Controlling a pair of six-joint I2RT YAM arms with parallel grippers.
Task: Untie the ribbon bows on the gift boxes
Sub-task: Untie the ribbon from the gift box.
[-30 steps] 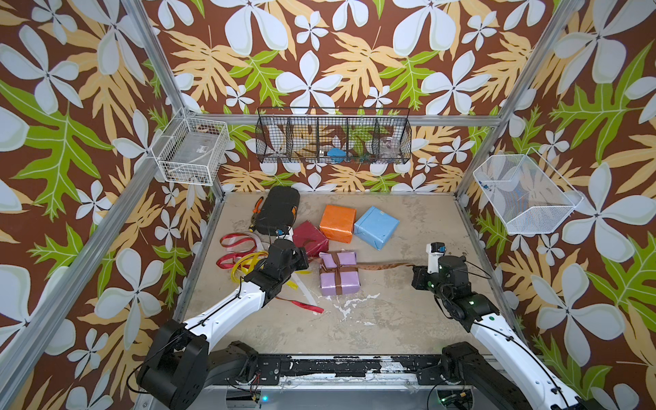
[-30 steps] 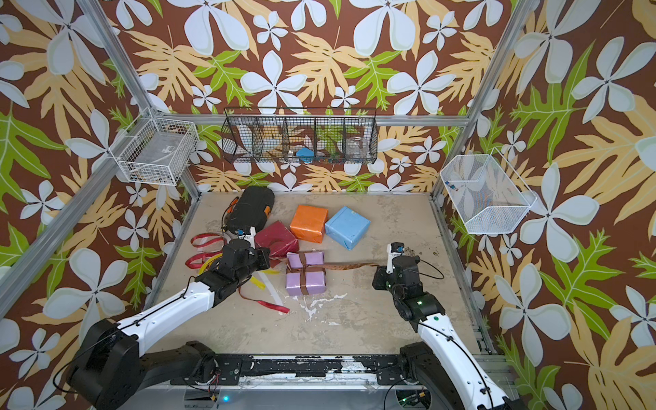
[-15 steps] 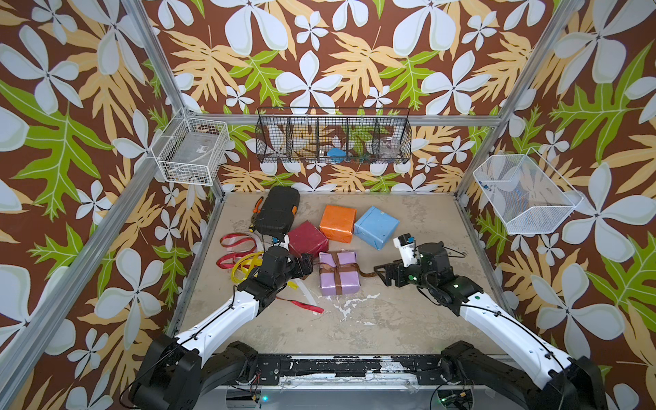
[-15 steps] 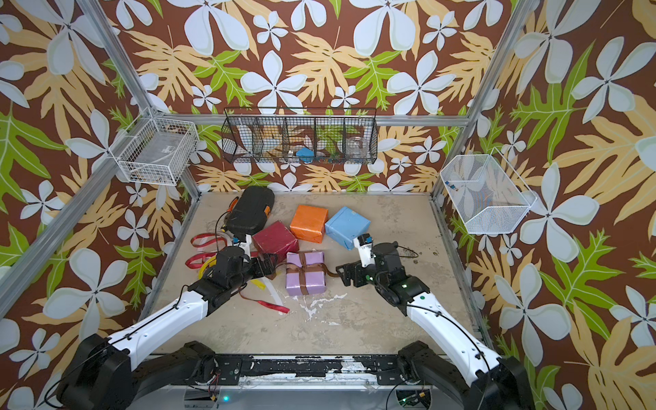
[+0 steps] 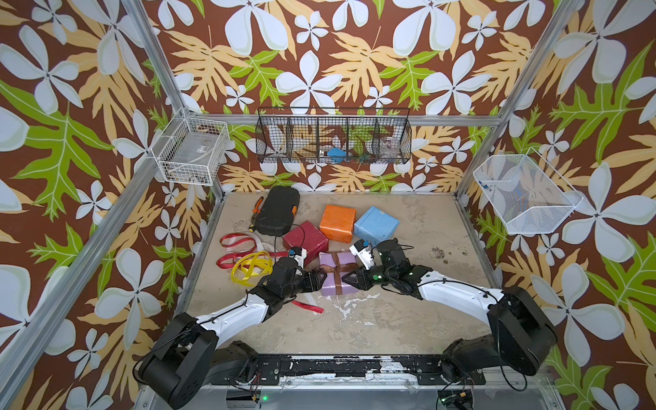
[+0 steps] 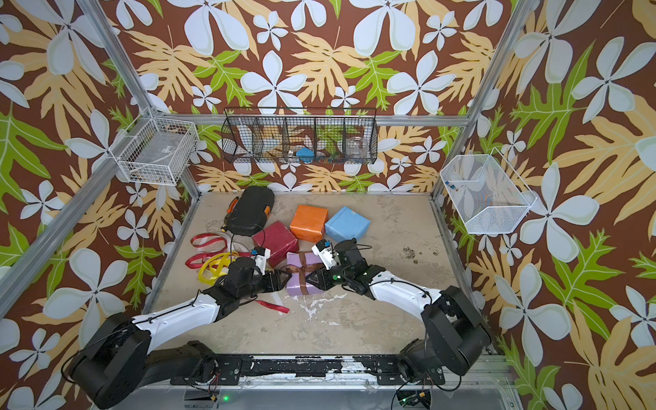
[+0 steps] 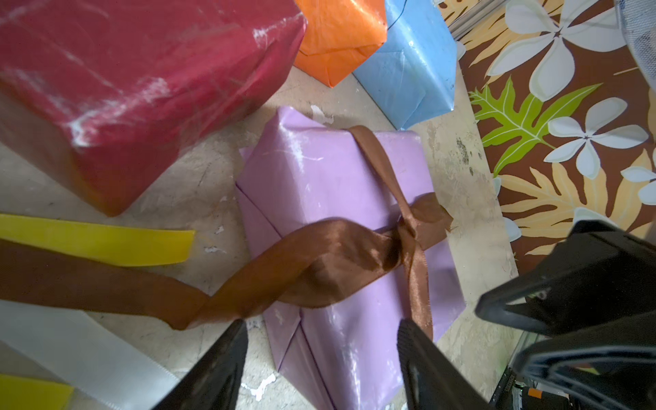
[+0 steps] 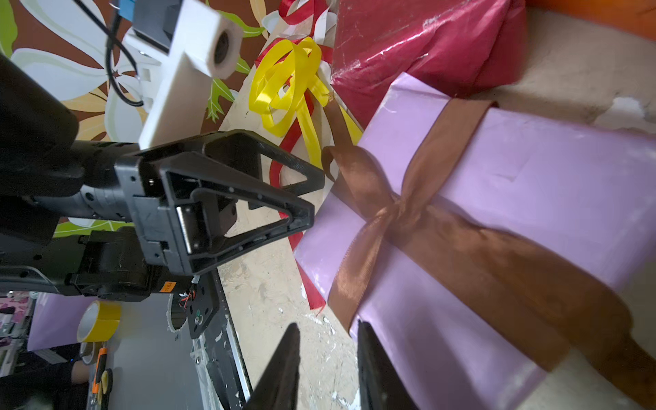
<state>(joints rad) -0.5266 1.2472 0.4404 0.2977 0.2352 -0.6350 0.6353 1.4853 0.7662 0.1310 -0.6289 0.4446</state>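
**Two grippers closing in on the lilac box**

Floral wallpaper is wrapping three sides of a scuffed beige table. At the centre of both top views the lilac box is lying flat with the brown ribbon crossing its top and knotted there; in the left wrist view a loose tail of it is trailing off the box's edge onto the table. The left gripper is pointing at the box from the picture's left, its jaws standing well apart and holding nothing, with the ribbon tail lying just ahead of the tips. The right gripper is facing it from the opposite side, jaws a narrow gap apart and empty, tips just beside the box's edge. Behind, the dark red box, orange box and light blue box are sitting bare. Left of centre, the yellow ribbon, red ribbon and white ribbon are lying loose on the table.
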